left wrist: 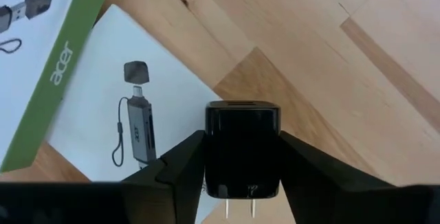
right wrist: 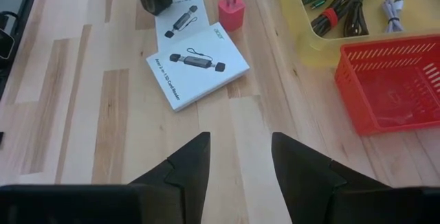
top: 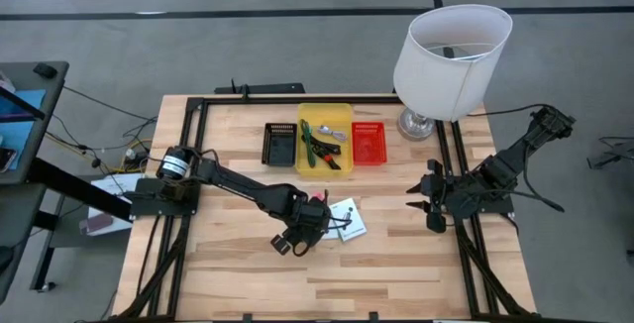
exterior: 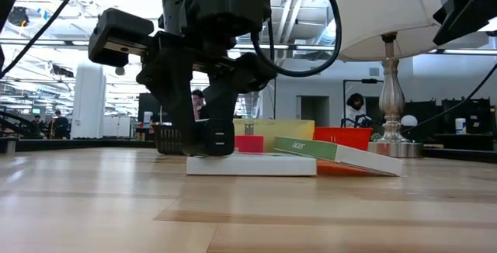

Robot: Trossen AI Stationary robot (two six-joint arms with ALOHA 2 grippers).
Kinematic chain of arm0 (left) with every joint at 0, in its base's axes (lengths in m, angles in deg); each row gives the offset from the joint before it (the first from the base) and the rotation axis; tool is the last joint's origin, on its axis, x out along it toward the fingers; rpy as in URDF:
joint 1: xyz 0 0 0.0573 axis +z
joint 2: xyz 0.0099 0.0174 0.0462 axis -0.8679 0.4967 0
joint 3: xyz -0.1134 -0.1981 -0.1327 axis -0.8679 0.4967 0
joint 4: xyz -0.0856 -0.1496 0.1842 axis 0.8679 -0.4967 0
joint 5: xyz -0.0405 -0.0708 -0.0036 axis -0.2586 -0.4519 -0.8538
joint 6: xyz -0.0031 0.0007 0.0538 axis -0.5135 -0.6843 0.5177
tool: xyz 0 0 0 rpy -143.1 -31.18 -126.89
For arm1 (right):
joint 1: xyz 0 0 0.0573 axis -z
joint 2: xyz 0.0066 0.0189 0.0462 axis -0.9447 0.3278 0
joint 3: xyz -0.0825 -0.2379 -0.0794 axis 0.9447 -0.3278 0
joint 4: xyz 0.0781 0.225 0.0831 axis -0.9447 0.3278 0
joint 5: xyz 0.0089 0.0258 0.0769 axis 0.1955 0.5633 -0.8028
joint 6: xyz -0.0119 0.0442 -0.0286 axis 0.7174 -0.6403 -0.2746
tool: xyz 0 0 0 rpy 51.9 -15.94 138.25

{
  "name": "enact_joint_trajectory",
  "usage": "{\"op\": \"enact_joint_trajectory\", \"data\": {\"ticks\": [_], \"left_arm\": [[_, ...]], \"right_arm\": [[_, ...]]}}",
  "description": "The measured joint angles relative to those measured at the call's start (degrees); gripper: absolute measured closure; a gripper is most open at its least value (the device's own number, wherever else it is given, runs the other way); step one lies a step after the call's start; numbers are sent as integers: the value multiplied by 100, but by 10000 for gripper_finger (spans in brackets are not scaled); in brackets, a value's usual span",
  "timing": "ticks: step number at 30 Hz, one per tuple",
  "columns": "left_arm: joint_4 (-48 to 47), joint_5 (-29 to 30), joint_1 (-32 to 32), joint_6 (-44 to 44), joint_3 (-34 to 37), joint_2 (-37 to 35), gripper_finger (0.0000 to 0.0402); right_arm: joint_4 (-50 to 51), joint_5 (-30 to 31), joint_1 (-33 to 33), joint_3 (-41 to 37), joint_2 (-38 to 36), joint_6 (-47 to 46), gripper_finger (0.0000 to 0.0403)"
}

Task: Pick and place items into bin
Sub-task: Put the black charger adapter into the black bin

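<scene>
My left gripper [top: 309, 226] stands near the table's middle, pointing down, shut on a small black plug adapter [left wrist: 242, 148] over a corner of a white card-reader box [left wrist: 103, 107]. A second white box with a green "acer" stripe [right wrist: 196, 69] lies partly on the first, tilted [exterior: 334, 154]. A pink-red plug cube [right wrist: 232, 12] sits on the table beside them. Green and red-and-black cables [right wrist: 340, 7] and a silver cable [right wrist: 393, 7] lie in the yellow bin [top: 342, 115]. My right gripper [right wrist: 240, 159] waits open at the table's right edge. My left gripper pinches the black plug adapter by its two opposite side faces [left wrist: 216, 148] between the two fingers, coming from above and pointing down. The two metal prongs [left wrist: 237, 209] stick out of one end of it. In the low view its lower end [exterior: 220, 148] is at the white box's top; whether it rests there I cannot tell.
A black bin [top: 279, 143] and a red mesh basket [top: 369, 143] flank the yellow bin at the far side. A white lamp [top: 451, 51] stands at the far right corner. Bare wood lies in front of the boxes toward the near edge. People show in the room behind.
</scene>
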State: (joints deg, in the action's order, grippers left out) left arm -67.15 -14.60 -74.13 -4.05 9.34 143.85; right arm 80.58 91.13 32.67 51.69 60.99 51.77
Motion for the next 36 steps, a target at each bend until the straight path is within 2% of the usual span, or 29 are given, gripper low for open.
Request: {"op": "enact_joint_trajectory", "data": {"ticks": [6,11,23,29,36], "left_arm": [[-144,-3,0,-125,0,-42,258],[-237,80,0,-159,0,-184,252],[-737,765,53,-338,0,-740,254],[-1116,977,274,-440,0,-1067,255],[-1485,1533,620,-580,0,-1404,252]], "right_arm": [[-1,-4,0,0,0,-99,252],[-4,-11,0,0,0,-101,254],[-20,-13,0,0,0,-110,255],[-22,-13,0,0,0,-270,251],[-18,-16,0,0,0,-359,252]]}}
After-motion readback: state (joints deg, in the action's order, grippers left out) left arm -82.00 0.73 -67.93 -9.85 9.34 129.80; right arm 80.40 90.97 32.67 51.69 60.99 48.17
